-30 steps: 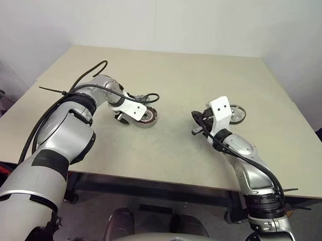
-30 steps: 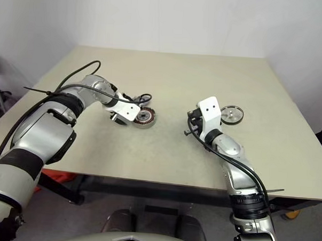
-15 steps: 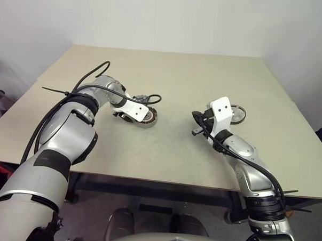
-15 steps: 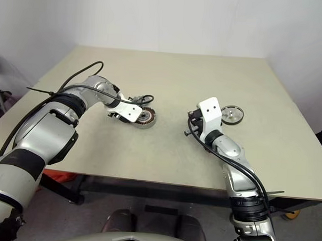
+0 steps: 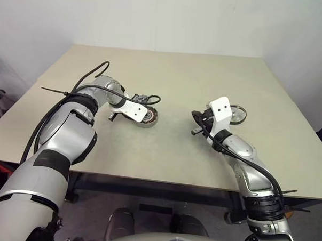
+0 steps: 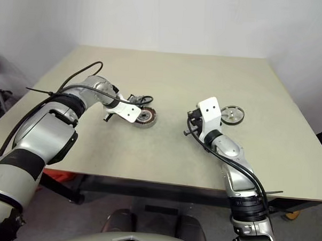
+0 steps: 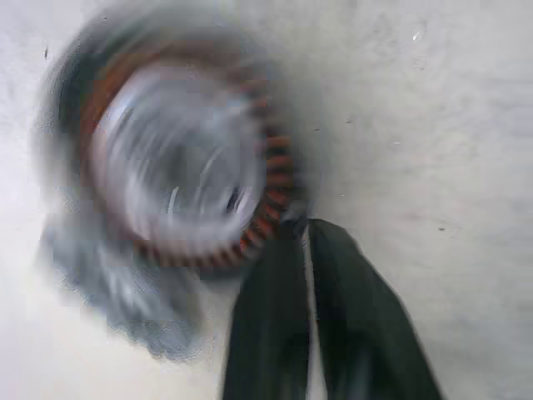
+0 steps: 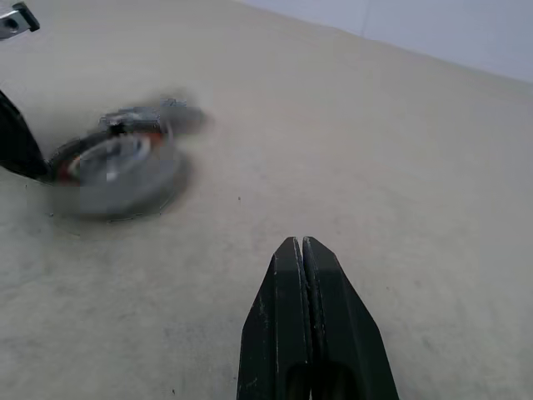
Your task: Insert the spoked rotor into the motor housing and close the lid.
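motor housing point(image 7: 179, 167) smeared with blur — its hub unreadable, left end effector point(image 5: 143, 110) fingertips hidden behind white mount only in the head views

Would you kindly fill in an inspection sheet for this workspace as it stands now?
Surface: beige table, bare apart from the parts.
Job's things: motor housing lies flat near the left gripper; a silver spoked wheel lies behind the right wrist.
Clutter: nothing seen.
Grippers: left gripper shut, tips at the housing's rim; whether it pinches the rim cannot be told. Right gripper shut, empty, above the table.
Cables: black cable loops along the left arm; another runs along the right forearm.
Surroundings: white walls.
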`<state>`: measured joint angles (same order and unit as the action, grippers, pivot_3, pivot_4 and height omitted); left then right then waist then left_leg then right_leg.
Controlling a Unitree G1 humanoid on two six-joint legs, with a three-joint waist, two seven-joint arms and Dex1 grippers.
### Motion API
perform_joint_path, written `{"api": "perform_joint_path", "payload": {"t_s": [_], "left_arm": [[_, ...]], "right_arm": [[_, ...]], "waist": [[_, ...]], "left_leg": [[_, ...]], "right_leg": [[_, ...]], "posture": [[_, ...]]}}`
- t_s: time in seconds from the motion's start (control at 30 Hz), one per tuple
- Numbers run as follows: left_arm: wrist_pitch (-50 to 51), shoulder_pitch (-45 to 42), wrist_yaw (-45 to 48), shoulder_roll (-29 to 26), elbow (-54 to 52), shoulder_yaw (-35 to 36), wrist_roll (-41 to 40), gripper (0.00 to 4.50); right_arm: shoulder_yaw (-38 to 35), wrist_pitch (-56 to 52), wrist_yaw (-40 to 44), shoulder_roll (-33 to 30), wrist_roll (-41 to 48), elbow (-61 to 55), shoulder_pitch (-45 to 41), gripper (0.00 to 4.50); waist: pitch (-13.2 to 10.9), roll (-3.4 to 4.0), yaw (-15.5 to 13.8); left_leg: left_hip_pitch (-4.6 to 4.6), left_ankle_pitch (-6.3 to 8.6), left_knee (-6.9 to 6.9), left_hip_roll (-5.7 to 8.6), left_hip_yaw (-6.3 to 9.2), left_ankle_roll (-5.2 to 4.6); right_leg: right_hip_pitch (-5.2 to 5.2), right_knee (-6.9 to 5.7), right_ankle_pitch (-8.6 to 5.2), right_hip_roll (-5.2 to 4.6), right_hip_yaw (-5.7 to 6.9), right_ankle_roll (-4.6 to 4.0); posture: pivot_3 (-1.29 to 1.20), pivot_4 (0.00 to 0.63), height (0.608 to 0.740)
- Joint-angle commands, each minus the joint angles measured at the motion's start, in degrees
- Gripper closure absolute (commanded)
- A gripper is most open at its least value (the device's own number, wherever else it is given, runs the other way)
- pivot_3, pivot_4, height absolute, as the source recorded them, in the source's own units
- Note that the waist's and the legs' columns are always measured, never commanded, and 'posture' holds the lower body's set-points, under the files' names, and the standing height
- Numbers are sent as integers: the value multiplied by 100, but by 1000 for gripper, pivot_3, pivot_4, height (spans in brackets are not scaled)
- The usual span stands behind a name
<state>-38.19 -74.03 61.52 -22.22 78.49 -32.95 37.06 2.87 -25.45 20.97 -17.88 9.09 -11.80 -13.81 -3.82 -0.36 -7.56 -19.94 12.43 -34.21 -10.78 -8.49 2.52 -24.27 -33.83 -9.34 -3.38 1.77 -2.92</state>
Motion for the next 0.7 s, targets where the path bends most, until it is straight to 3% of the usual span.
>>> {"api": "perform_joint_path", "payload": {"t_s": [0.03,0.4,0.7], "left_arm": [[-6,-121,-124,-82,-71,94,-48,4486],[-125,-116,-110,-123,-91,114,-71,4486],[-1153,-313,520,105,-294,228,-355,4486]], "right_arm": [[-90,122,-49,4,-34,-101,-138,4500],[-84,148,-19,4,-73,-26,-188,4500],[-141,168,-77,28,-89,41,-303,4500]], "waist": [[0,0,3],[-2,-3,-3],[-4,-6,-18]], "left_leg": [[0,0,0,1,0,0],[-2,0,1,1,0,0],[-4,2,1,2,0,-4]], "right_leg": [[0,0,0,-1,0,0],[0,1,6,0,1,-10],[0,6,9,-1,1,-15]], "posture": [[0,0,740],[0,0,740],[0,0,740]]}}
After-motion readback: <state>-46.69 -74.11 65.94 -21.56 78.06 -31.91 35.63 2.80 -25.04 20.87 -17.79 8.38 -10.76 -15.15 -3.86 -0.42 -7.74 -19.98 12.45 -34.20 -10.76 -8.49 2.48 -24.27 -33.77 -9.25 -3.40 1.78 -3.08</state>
